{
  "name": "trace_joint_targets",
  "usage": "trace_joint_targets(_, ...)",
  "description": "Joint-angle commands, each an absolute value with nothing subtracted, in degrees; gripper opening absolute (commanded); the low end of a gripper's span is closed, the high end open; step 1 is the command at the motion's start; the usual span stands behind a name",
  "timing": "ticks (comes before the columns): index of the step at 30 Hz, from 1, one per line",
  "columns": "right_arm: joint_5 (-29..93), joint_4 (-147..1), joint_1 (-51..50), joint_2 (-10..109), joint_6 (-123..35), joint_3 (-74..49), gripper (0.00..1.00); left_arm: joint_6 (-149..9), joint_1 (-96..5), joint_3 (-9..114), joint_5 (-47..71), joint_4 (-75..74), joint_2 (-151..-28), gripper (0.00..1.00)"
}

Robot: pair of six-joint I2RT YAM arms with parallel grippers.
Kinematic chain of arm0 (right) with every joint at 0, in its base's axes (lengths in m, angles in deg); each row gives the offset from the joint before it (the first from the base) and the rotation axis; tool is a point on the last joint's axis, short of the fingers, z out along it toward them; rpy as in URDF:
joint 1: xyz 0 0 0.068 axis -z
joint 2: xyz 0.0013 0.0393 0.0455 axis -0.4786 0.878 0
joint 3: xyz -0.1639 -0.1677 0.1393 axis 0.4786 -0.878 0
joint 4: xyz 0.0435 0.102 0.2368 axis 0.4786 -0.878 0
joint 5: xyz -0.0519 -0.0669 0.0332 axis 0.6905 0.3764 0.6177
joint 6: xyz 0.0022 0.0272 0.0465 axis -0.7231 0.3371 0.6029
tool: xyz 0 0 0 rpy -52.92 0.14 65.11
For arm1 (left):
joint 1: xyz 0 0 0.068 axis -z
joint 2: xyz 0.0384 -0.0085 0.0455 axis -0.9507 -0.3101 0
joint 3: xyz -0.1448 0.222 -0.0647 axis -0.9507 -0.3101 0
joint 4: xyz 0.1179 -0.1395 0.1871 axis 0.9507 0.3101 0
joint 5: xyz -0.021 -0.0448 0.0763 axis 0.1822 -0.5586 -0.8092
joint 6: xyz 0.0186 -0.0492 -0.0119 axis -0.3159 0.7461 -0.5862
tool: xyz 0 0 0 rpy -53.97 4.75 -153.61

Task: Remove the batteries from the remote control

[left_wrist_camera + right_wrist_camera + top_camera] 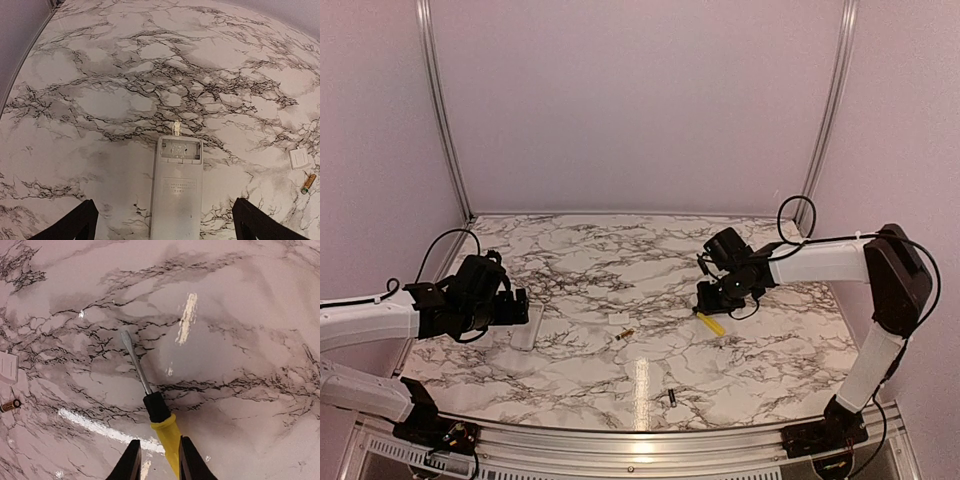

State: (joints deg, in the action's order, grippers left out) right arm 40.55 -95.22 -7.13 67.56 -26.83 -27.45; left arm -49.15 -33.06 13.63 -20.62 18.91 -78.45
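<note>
The white remote control [523, 331] lies back-up at the left. In the left wrist view the remote control [176, 190] shows its open recess with no battery in it. My left gripper [518, 304] is open, its fingers [75, 225] wide on either side of the remote's near end. One brassy battery [625, 333] lies mid-table and also shows in the left wrist view [308, 183]. A dark battery [672, 398] lies near the front edge. My right gripper [704, 298] is only slightly open over the screwdriver's yellow handle [169, 437], with a gap beside it.
The small white battery cover [617, 318] lies just behind the brassy battery and shows in the left wrist view [299, 158]. The yellow-handled screwdriver [711, 322] lies on the marble at the right, its blade [134, 357] pointing away from my right gripper.
</note>
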Motion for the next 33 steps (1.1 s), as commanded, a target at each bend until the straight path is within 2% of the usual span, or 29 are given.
trace_joint_targets(1,40.6,-98.2,-6.9,65.5,-27.1,-22.7,0.28,-50.0,-33.4,14.1,-22.1,19.2,-77.0,0.99)
trace_joint_targets(10,43.8,-104.2,-6.8,61.7,-30.2,-11.6,0.60,-55.6,-33.3,18.9,-25.0,19.7,-77.1,0.99)
trace_joint_targets(11,44.3,-105.1,-6.8,61.4,-30.5,-10.3,0.69,-56.9,-33.3,19.9,-25.5,19.7,-77.0,0.99)
trace_joint_targets(16,47.0,-107.0,-6.8,59.1,-31.8,-5.6,0.96,-62.3,-33.3,24.4,-27.9,19.8,-77.0,0.99)
trace_joint_targets(24,52.8,-109.5,-6.8,54.4,-34.5,0.4,0.98,-70.6,-34.1,29.6,-30.2,16.1,-75.6,0.99)
trace_joint_targets(33,59.8,-110.9,-6.8,43.2,-34.2,-0.8,0.99,-76.6,-36.1,30.9,-33.0,13.0,-71.1,0.99)
